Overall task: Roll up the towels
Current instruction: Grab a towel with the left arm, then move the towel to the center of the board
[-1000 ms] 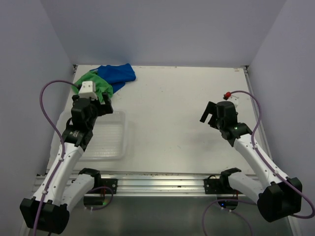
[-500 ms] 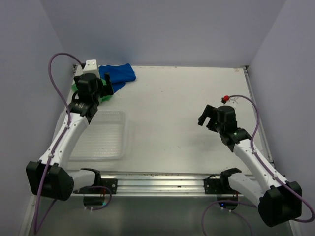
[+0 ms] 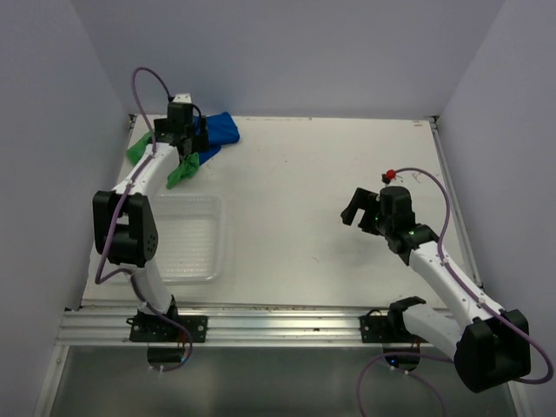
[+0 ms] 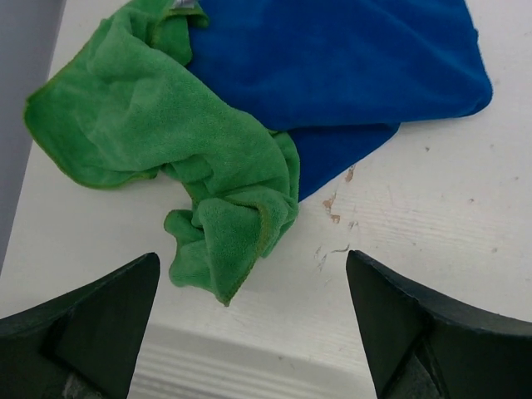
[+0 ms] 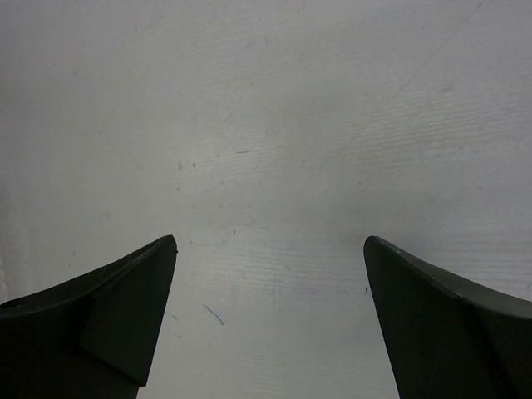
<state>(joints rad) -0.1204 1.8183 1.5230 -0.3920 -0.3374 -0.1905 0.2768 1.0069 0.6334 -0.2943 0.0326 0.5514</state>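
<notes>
Two towels lie crumpled together in the table's back left corner. The green towel [image 3: 182, 172] [image 4: 166, 125] is bunched up, and part of it overlaps the blue towel [image 3: 223, 129] [image 4: 349, 66], which lies flatter to its right. My left gripper [image 3: 192, 144] [image 4: 251, 258] hangs open just above them, with nothing between its fingers; the green towel's loose tip lies between the jaws on the table. My right gripper [image 3: 354, 208] [image 5: 270, 239] is open over bare table at the right, far from both towels.
A white plastic basket [image 3: 211, 252] sits at the left, just in front of the towels. The side wall and back wall stand close to the towel corner. A small red part [image 3: 392, 174] is fixed to the right gripper's cable.
The left arm has swung from above the basket out to the back left corner, over the towels. The right gripper has drifted slightly left. Both grippers stay open.
</notes>
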